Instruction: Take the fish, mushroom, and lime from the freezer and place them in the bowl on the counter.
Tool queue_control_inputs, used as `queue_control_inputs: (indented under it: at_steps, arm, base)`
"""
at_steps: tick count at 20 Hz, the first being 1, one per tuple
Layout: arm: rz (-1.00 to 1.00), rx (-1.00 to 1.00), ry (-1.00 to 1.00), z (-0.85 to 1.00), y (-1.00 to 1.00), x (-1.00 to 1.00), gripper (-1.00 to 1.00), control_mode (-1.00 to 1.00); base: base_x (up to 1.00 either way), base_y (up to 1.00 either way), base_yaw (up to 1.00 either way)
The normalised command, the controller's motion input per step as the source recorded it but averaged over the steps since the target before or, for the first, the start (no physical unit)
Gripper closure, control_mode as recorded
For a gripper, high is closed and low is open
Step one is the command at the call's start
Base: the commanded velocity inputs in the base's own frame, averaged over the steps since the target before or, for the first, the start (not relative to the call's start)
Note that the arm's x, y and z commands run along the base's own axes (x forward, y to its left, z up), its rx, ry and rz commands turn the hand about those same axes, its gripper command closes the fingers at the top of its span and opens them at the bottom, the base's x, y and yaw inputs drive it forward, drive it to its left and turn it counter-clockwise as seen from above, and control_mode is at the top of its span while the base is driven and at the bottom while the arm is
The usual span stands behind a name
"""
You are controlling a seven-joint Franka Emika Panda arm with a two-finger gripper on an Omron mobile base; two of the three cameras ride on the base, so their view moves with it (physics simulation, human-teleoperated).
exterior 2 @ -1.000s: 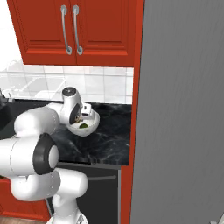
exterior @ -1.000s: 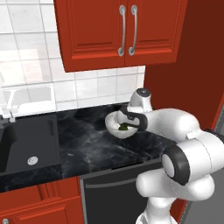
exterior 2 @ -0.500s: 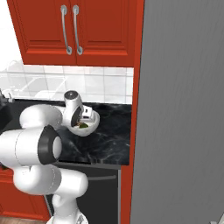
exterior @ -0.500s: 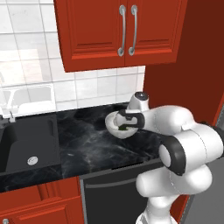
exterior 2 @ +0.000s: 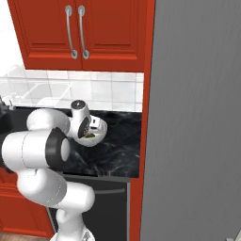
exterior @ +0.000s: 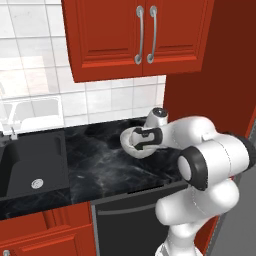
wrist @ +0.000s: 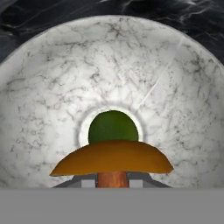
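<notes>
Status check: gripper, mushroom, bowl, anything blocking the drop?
Gripper shut on mushroom, poised over bowl. Lime already at bowl's bottom, directly under mushroom. Nothing else in the way.

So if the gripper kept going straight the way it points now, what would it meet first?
The gripper holds the mushroom over the bowl. Straight ahead lies the lime at the bowl's bottom, so the mushroom cap would probably touch it first; the depth between them is unclear.

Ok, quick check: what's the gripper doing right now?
Gripper: shut on the mushroom, held over the bowl with the lime already inside.
</notes>
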Motion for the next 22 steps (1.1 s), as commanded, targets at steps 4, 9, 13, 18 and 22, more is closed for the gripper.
queue_control_inputs:
  at_steps: [4,9,13,18,22]
  arm:
    - [0.00,0.00,0.00,-0.01,0.03,0.17,1.00,-1.00]
    - [0.00,0.00,0.00,0.00,0.08,0.18,-1.00,-1.00]
    - [0.00,0.00,0.00,0.00,0.05,0.19,-1.00,-1.00]
    - [0.00,0.00,0.00,-0.01,0.00,0.02,-1.00,-1.00]
    - [0.00,0.00,0.00,-0.02,0.00,0.00,-1.00,-1.00]
  base:
    - [0.00,0.00,0.00]
    - [0.00,0.00,0.00]
    - [0.00,0.00,0.00]
    - [0.00,0.00,0.00]
    - [0.00,0.00,0.00]
